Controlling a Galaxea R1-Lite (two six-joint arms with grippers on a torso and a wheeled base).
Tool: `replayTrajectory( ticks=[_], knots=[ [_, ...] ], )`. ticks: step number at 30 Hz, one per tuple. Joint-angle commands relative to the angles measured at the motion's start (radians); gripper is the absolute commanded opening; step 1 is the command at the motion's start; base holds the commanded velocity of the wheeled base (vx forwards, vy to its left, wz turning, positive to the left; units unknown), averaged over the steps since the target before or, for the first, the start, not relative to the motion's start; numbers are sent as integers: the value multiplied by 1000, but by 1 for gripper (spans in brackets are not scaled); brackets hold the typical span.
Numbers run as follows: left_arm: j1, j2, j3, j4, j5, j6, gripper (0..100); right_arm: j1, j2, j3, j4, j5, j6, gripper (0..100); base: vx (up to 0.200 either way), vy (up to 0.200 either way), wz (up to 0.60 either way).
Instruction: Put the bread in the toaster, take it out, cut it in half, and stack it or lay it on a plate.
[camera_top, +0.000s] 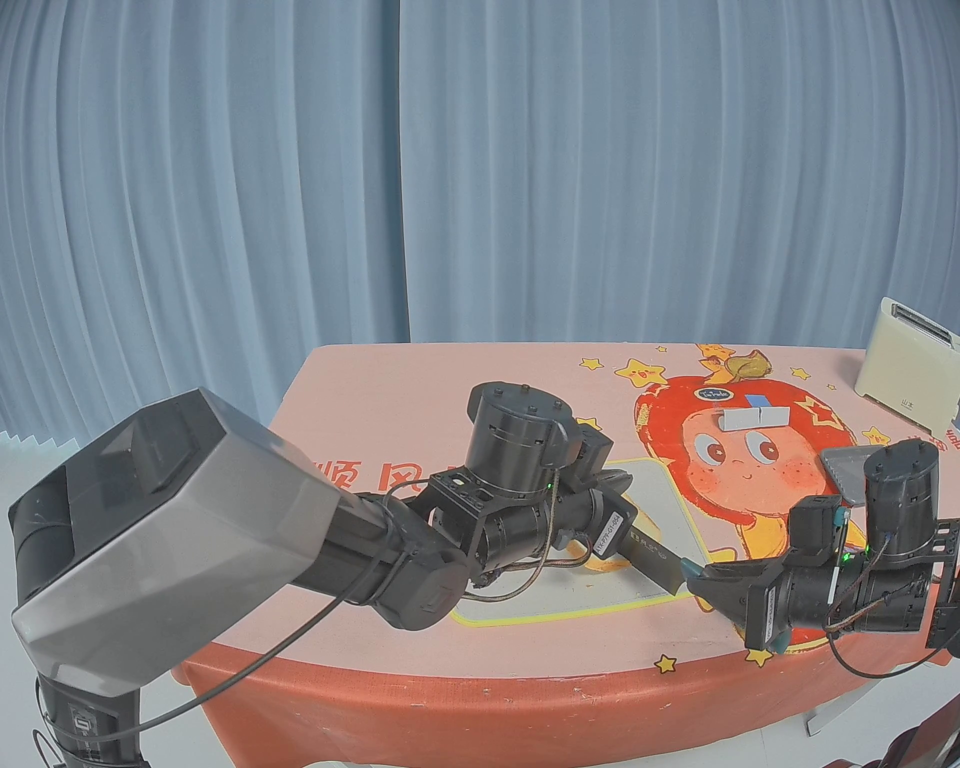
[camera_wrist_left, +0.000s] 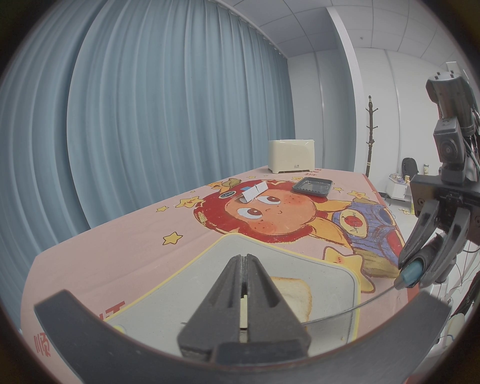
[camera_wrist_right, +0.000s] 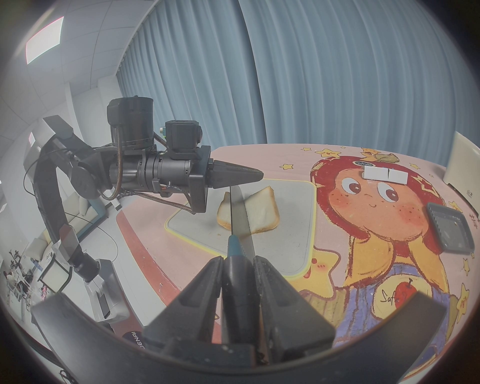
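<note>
Golden bread (camera_wrist_right: 262, 212) lies on the grey board (camera_wrist_right: 295, 220) — right gripper (camera_wrist_right: 237, 265) clamps the knife (camera_wrist_right: 241, 215) over it, left gripper (camera_wrist_right: 252, 175) pinched closed above.

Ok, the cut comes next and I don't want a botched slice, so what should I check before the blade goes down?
1. Grip on knife: right gripper is shut on the knife handle. Ok.
2. Bread slice lies flat on the cutting board. Ok.
3. Blade is over the slice. Ok. Whether it is centred: cannot tell.
4. Left gripper, shut, is at the slice. Whether it touches and steadies it: no.
5. Left gripper's clearance from the blade: it sits right by the blade. Looks not ok.
6. Black plate has nothing on it. Ok.
</note>
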Motion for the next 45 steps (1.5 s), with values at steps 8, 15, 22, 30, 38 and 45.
replayTrajectory(
  ticks=[8, 15, 22, 30, 38, 45],
  knots=[
    [-4, -82, -60, -5, 0, 1, 0, -1, -8, -14, -10, 0, 3, 0, 0, 0, 0],
    [-2, -85, -23, -5, 1, 11, 0, -1, -15, -18, -10, 0, 14, 0, 0, 0, 0],
    [-4, -43, 18, -6, 0, 40, 0, -1, -16, -21, -10, 0, 14, 0, 0, 0, 0],
    [-4, 7, 9, -6, 0, 47, 0, -2, -18, -20, -5, -2, 14, 0, 0, 0, 0],
    [1, 30, 18, -45, 0, 47, 0, -2, -13, -12, 7, -2, 14, 0, 0, 0, 0],
    [-1, 27, -2, -43, 0, 47, 0, -2, -7, -3, 9, -2, 14, 0, 0, 0, 0]
  ],
)
